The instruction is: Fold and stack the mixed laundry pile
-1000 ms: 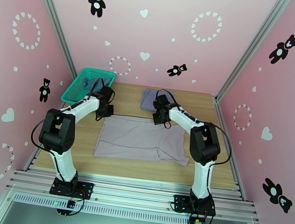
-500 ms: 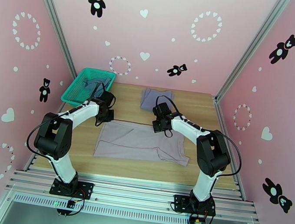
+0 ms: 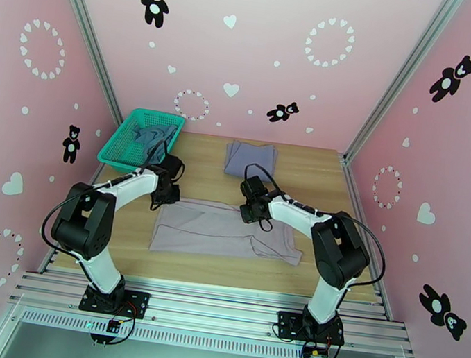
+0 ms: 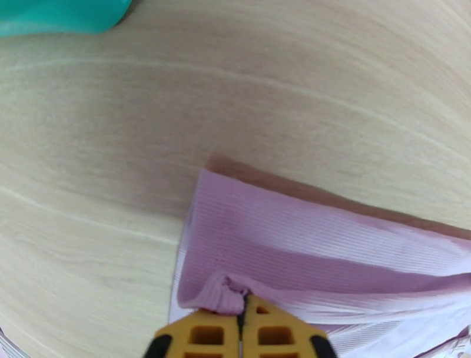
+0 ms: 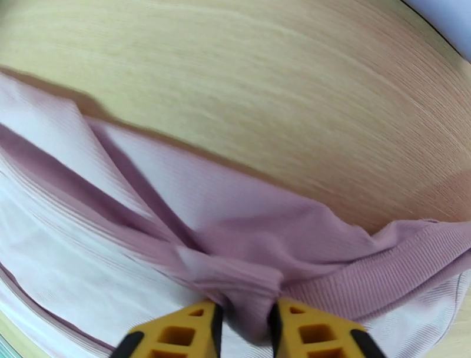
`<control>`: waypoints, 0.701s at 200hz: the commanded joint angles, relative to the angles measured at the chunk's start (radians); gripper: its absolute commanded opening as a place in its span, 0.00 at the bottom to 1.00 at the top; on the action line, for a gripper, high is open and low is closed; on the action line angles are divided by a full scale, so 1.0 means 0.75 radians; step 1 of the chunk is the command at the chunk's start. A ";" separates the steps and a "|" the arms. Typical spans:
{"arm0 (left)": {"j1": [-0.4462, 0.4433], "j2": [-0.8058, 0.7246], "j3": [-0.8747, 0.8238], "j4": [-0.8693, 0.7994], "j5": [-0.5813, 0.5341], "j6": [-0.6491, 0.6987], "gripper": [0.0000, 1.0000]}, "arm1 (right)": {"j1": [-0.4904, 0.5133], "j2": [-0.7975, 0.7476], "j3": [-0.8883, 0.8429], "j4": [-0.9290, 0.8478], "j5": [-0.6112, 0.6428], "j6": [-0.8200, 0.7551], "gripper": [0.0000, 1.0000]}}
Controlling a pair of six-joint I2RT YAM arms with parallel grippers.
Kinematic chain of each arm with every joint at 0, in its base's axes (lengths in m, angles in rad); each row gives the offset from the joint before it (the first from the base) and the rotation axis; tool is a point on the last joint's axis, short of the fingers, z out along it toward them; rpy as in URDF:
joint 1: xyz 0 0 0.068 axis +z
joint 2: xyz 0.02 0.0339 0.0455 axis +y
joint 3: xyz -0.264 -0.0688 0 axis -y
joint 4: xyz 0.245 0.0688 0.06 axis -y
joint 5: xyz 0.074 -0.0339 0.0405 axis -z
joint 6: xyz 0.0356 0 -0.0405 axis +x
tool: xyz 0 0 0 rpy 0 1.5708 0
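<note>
A pale mauve-grey garment (image 3: 218, 230) lies spread across the middle of the wooden table, its far edge folded toward the near side. My left gripper (image 3: 166, 194) sits at the fold's far left corner. In the left wrist view its yellow fingers (image 4: 200, 335) stand almost together, pinching a pucker of the mauve cloth (image 4: 306, 247). My right gripper (image 3: 252, 212) is at the fold's far right part, with a bunch of the mauve cloth (image 5: 206, 200) between its fingers (image 5: 306, 332). A folded grey-lavender garment (image 3: 251, 159) lies at the back. A grey-blue garment (image 3: 151, 134) rests in the basket.
The green mesh basket (image 3: 119, 149) stands at the back left of the table, and its corner (image 4: 59, 15) shows just beyond my left gripper. Pink walls and aluminium posts close in the table on three sides. Bare wood (image 3: 333, 183) lies at the back right.
Both grippers have come toward the near edge, carrying the mauve garment's far edge with them. The garment now looks shorter front to back. The jaws have loosened slightly.
</note>
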 commanded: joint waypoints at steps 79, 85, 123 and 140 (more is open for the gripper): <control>-0.041 -0.170 -0.047 -0.109 -0.071 -0.048 0.46 | 0.006 -0.163 0.078 -0.170 0.032 0.067 0.33; -0.041 -0.157 -0.029 -0.111 -0.074 -0.049 0.43 | 0.006 -0.137 0.110 -0.176 0.025 0.063 0.30; -0.041 0.013 0.106 -0.107 -0.058 -0.054 0.17 | 0.006 0.067 0.274 -0.202 -0.036 0.069 0.10; -0.043 0.079 0.122 -0.101 -0.048 -0.064 0.13 | 0.010 0.100 0.258 -0.187 -0.066 0.097 0.06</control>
